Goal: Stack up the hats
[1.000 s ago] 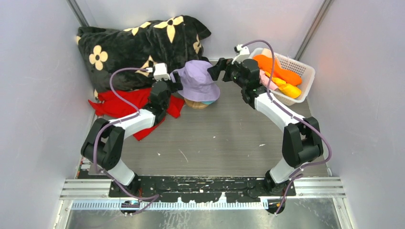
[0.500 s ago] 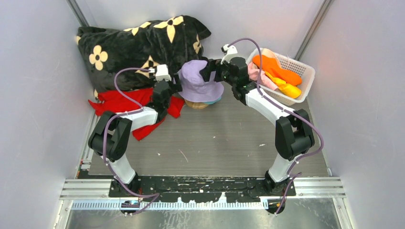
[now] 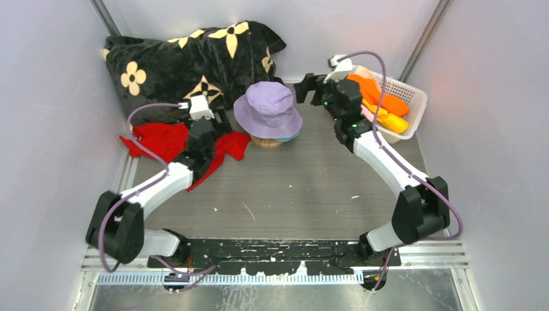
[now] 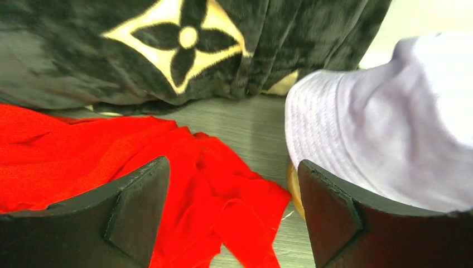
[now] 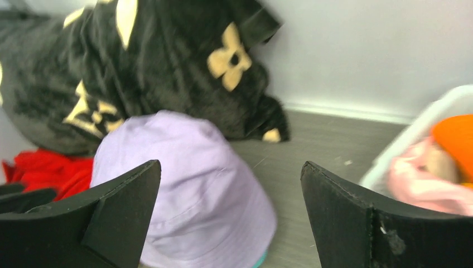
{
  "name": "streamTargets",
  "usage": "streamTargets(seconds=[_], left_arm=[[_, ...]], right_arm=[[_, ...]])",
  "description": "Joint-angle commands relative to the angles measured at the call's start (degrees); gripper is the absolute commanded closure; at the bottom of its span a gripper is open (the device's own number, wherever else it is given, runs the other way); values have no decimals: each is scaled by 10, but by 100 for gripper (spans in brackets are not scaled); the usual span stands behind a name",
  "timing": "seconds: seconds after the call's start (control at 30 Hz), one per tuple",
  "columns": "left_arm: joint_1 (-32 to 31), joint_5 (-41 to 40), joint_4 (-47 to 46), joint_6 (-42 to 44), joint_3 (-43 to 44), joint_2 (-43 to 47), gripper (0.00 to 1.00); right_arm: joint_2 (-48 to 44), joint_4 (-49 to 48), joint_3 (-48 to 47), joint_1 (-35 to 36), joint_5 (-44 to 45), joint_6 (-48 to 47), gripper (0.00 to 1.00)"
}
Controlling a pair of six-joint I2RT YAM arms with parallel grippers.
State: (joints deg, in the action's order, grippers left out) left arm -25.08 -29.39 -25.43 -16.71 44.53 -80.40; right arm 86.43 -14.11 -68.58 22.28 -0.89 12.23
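The lavender hat (image 3: 267,109) sat crown-up at the far middle of the table (image 3: 291,188), on top of 2 others: a beige hat (image 3: 262,141) showed under its near brim, and a sliver of a teal hat (image 3: 289,137) showed at its right edge. The left gripper (image 3: 222,121) hovered just left of this stack, above the red cloth (image 3: 162,139). Its wrist view showed the jaws spread wide with nothing between them, and the lavender brim lay close beside the right finger (image 4: 334,218), though contact could not be judged. The right gripper (image 3: 304,87) hung just right of and behind the stack, between it and the white basket (image 3: 414,97). Its fingers were also parted wide and empty, and were apart from the hat. In the basket at the far right lay the orange hat (image 3: 375,94), the yellow hat (image 3: 392,121) and the pink hat (image 3: 368,113), bunched together. The black blanket with cream flowers (image 3: 188,58) was heaped against the back wall, behind the red cloth and the stack.
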Motion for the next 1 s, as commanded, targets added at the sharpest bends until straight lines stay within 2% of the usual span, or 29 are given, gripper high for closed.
streamTargets(seconds=[0.0,0.13,0.23,0.6,0.77,0.97], left_arm=[[3,-10,76,-33,-3,113,16],[3,30,129,-64,-12,168,16],[3,57,130,-73,-22,191,16],[3,101,145,-102,-20,173,16],[3,103,142,-102,-21,167,16],[3,96,142,-99,-16,160,16]], right_arm=[[-62,-5,-6,-36,76,-36,0],[-39,114,-70,-41,229,-88,2],[6,176,-128,-66,282,-98,2],[163,222,-237,-196,196,-62,8],[234,225,-280,-222,170,-58,9],[269,229,-291,-232,152,-53,11]])
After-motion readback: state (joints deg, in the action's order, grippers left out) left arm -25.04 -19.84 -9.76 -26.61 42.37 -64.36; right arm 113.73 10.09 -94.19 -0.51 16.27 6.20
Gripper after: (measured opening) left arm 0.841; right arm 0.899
